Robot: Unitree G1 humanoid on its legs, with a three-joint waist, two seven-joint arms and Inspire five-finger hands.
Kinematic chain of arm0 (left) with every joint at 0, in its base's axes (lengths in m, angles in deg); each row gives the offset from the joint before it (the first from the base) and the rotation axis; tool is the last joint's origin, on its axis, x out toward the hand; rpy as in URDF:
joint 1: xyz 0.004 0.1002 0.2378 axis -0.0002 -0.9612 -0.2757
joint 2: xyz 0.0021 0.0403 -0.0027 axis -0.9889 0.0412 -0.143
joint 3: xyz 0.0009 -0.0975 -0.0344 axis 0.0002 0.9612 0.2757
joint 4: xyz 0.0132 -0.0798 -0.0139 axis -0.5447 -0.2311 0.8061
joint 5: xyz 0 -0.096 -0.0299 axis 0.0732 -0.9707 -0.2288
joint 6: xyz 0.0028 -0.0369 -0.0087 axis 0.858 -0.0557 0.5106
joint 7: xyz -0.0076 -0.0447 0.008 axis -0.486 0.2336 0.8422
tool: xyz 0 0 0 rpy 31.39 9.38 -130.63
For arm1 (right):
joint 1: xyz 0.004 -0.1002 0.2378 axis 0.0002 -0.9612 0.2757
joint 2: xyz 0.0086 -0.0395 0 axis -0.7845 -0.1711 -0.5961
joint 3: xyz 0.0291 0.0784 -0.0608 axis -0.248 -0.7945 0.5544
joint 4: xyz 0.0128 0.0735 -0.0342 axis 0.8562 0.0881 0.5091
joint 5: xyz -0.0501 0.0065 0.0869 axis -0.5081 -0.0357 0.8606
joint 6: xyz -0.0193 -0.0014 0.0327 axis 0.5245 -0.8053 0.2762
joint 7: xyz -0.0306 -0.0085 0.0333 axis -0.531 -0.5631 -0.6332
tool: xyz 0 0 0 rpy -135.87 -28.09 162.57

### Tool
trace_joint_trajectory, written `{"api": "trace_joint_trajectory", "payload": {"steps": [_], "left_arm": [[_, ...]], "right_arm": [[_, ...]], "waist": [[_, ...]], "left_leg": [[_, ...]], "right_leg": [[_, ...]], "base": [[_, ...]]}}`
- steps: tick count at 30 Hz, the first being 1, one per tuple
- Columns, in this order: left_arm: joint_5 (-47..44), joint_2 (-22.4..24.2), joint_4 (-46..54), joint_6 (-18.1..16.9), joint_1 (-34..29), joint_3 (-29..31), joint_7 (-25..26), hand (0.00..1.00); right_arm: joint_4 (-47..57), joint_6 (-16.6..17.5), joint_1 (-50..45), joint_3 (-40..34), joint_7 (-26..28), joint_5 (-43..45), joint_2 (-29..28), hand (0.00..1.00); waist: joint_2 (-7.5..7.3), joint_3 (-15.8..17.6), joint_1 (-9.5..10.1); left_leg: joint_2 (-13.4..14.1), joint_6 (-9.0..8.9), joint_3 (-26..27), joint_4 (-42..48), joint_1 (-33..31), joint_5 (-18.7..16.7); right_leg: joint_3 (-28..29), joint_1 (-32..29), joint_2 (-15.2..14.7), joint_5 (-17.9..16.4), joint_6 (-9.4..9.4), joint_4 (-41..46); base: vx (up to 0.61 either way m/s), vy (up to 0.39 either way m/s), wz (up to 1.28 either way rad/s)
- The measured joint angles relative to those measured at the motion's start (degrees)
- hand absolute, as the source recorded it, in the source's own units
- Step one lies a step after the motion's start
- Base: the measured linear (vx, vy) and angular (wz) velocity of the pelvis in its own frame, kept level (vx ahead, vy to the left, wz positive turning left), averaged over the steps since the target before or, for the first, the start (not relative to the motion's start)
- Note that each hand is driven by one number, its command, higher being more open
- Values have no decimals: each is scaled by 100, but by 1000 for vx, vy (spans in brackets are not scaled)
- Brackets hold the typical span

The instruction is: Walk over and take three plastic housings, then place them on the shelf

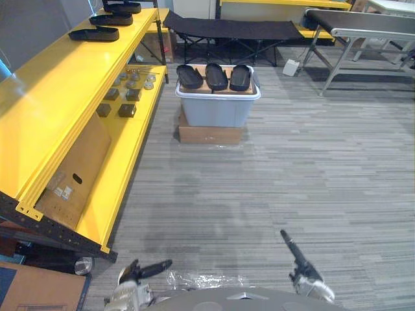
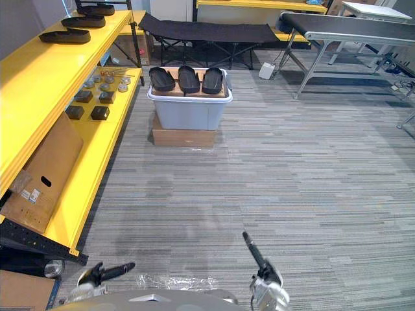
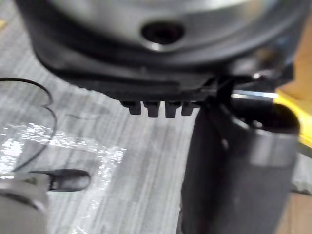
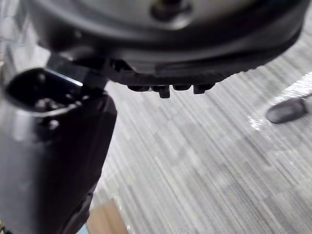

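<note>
A broad grey carpet floor (image 1: 292,168), woven in fine stripes, separates the robot from its work, and by the look of things the task has barely begun: nothing is picked up and the walk itself is yet to be made. Along the left of the frame runs the yellow shelf (image 1: 65,91), smooth painted steel, its lower deck carrying a leaning cardboard sheet (image 1: 74,172) and small metal parts. At upper centre a grey bin (image 1: 217,109) of matte plastic with rounded corners stands on a flat cardboard box (image 1: 211,135). The three plastic housings (image 1: 216,76), black, glossy, elongated ovals like shallow dishes, lie side by side on cardboard across its top. Three more housings (image 1: 94,34) of the same shape already lie on the shelf's top deck at upper left. At the bottom edge, the left robot hand (image 1: 152,268) and right robot hand (image 1: 297,254) hang empty, fingers relaxed and apart, well short of the bin.
</note>
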Motion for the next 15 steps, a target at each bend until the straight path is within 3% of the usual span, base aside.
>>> {"api": "trace_joint_trajectory", "payload": {"steps": [4,9,15], "left_arm": [[-41,-55,255,-19,413,-314,-336,100],[-347,-55,276,-33,548,-581,-621,100],[-751,-51,270,-33,539,-667,-603,100]], "right_arm": [[27,90,462,242,367,-225,446,100],[23,43,604,639,567,-196,406,100],[-27,-198,579,646,458,49,200,100]], "waist": [[32,72,-46],[44,102,-137],[49,104,-151]], "left_leg": [[-11,17,-3,-2,1,13],[-3,-1,-7,17,10,4],[24,-87,-1,22,41,-21]], "right_leg": [[-16,8,-6,16,14,-32],[-46,41,8,18,16,-65],[-73,70,19,36,43,-66]], "base": [[0,0,0],[34,-13,3],[6,-3,0]]}}
